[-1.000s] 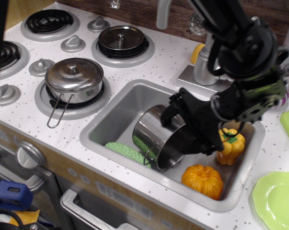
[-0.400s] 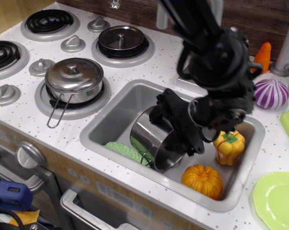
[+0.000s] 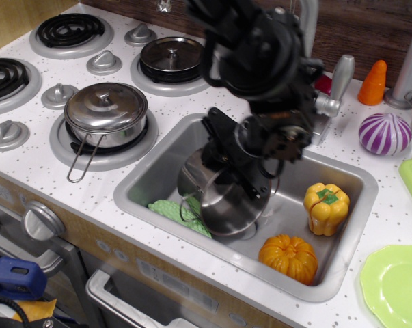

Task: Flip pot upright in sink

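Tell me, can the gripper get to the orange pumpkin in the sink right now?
Probably not yet: the gripper seems clamped on the pot. The pumpkin itself lies uncovered in the sink, nothing above it.

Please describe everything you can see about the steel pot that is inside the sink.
The pot is shiny stainless steel, cylindrical and lidless, with a small wire loop handle on its left side. It is tilted in the grey sink, not upright, its round metal face turned toward the camera; blur hides whether that face is the base or the inside. The black gripper closes over its upper part and covers it. Its lower left edge lies against a green vegetable. The orange pumpkin and the yellow pepper lie apart from it.
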### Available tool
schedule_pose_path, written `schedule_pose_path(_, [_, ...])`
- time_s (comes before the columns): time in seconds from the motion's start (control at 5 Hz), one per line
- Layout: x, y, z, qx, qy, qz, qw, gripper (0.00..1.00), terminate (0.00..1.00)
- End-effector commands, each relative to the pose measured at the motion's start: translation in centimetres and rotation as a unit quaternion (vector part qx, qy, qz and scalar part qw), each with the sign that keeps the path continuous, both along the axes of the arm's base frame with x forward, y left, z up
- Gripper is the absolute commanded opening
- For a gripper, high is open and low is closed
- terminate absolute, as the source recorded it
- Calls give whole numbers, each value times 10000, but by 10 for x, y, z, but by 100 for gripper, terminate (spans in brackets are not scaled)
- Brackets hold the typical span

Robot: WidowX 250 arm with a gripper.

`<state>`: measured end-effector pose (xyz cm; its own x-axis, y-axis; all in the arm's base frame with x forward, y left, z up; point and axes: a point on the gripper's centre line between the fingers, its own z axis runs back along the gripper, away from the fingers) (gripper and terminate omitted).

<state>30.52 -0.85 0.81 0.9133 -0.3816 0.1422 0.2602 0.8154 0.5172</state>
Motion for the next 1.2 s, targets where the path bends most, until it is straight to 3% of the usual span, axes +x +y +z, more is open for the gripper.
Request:
schedule_pose_path(0.0, [4,0,9,-333,13,-40,9994,100,0])
schedule_pose_path(0.2, [4,1,10,-423,151,-16,9990,100,0])
schedule_pose_path(0.4, [5,1,17,-534,509,-28,9973,100,0])
schedule_pose_path(0.6, [4,4,14,-524,449,-104,9976,100,0])
schedule_pose_path(1.0, [3,9,15,-346,624,-466,9964,100,0])
